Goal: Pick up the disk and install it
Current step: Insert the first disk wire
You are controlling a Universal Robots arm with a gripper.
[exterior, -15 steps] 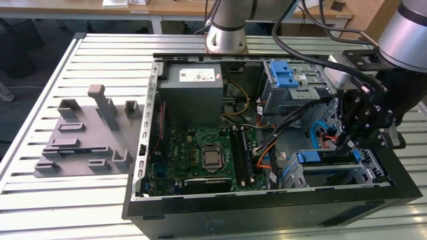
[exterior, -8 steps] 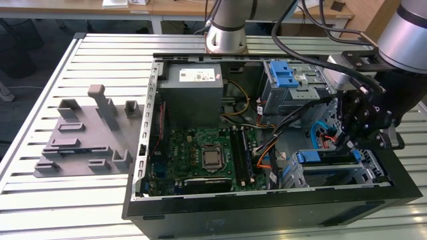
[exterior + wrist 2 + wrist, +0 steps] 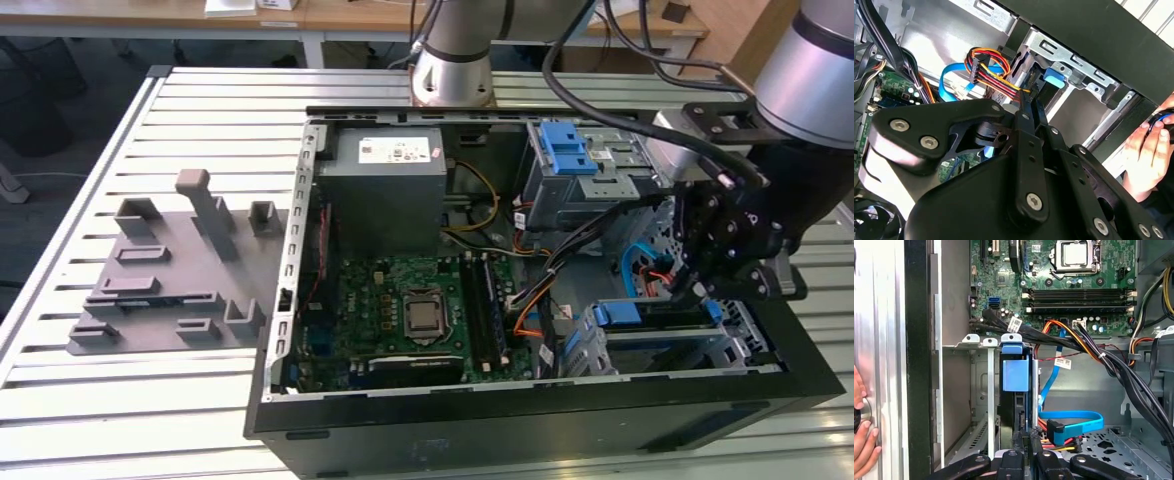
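Observation:
The disk [image 3: 654, 318], with blue side rails, sits in the drive bay at the front corner of the open computer case [image 3: 534, 420], on the exterior view's right. In the first wrist view the disk [image 3: 1015, 372] stands edge-on in the silver bay, its blue rail end toward the motherboard. My gripper [image 3: 690, 293] hangs right over it with the fingers closed together. The tips of the gripper [image 3: 1025, 437] lie at the disk's near end, and I cannot tell whether they touch it. In the second wrist view the gripper [image 3: 1030, 97] points at the blue tab [image 3: 1051, 79].
A grey power supply box [image 3: 387, 190] and a silver cage with a blue latch [image 3: 574, 160] fill the case's back. Power wires and a blue data cable [image 3: 1074, 420] lie beside the bay. A grey fixture [image 3: 174, 270] sits on the slatted table. A person's hand [image 3: 1149, 150] is outside the case wall.

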